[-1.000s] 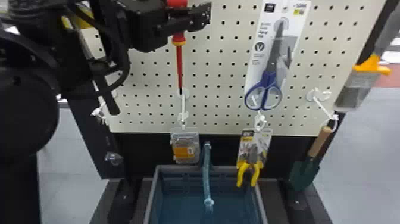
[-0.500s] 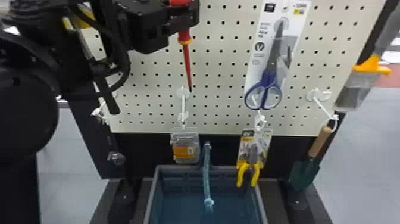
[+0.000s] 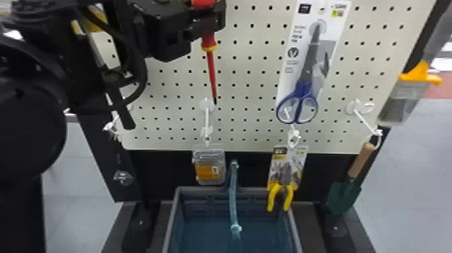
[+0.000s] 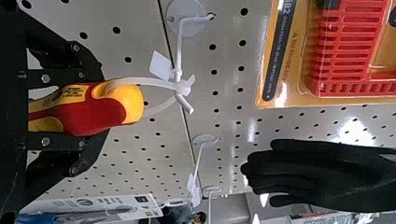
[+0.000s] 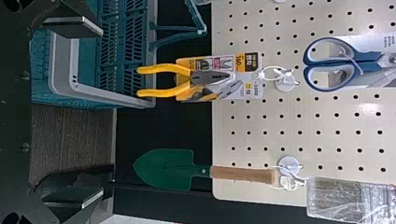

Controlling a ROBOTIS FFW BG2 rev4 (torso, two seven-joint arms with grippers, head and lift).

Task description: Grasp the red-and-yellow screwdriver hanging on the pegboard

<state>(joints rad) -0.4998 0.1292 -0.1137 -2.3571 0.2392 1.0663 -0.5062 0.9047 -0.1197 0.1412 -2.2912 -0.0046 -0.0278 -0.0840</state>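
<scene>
At the top of the head view my left gripper (image 3: 208, 21) is on the handle of the red-and-yellow screwdriver (image 3: 211, 72), whose red shaft points down, its tip leaning slightly right. In the left wrist view that gripper (image 4: 95, 108) is shut on the handle (image 4: 105, 114), one finger on each side. A white tie loop (image 4: 154, 82) still links the handle end to a white hook (image 4: 179, 51) on the pegboard (image 4: 233, 121). My right gripper (image 5: 102, 113) stands open with nothing between its fingers, facing the lower pegboard in the right wrist view.
Scissors on a card (image 3: 304, 77), pliers (image 3: 286, 178), a green trowel (image 3: 344, 198) and a small clear package (image 3: 209, 168) hang at the board. A grey-blue bin (image 3: 173, 215) stands below. A black glove (image 4: 322, 175) and a red-orange package (image 4: 289, 100) are near the left gripper.
The left gripper's right-hand finger has moved left, closing on the handle. From hanging straight, the screwdriver has tilted, its tip swinging right; since half a second ago it looks steady.
</scene>
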